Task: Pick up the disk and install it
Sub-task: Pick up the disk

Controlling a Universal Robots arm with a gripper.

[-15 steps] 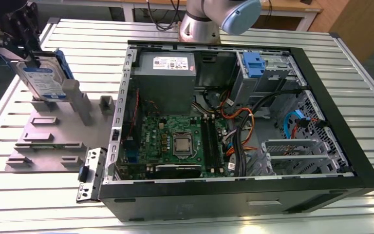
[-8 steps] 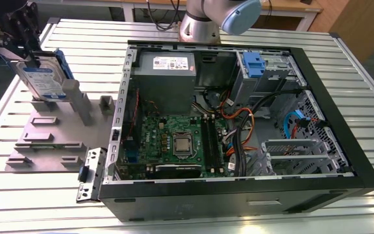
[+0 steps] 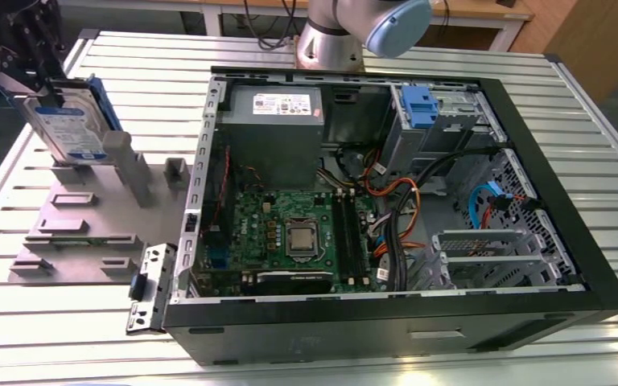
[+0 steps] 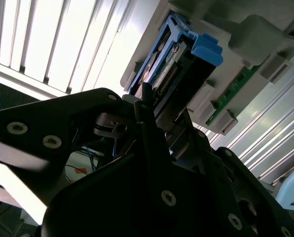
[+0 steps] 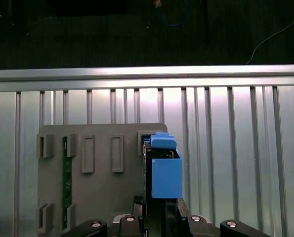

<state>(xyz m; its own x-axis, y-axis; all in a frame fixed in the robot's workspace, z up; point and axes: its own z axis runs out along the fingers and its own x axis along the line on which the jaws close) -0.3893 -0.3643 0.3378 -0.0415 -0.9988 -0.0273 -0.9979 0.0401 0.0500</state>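
The table point(image 3: 566, 104) is of silver metal, made from long parallel slats with narrow grooves between them. Two things lie directly on it. A flat grey plastic stand point(image 3: 84, 233) with upright posts rests toward the exterior view's left. Just beside it, toward the exterior view's right, an open black computer case point(image 3: 395, 322) lies on its side. Behind the case, at the table's far edge, rises the round base of the arm point(image 3: 325, 48).
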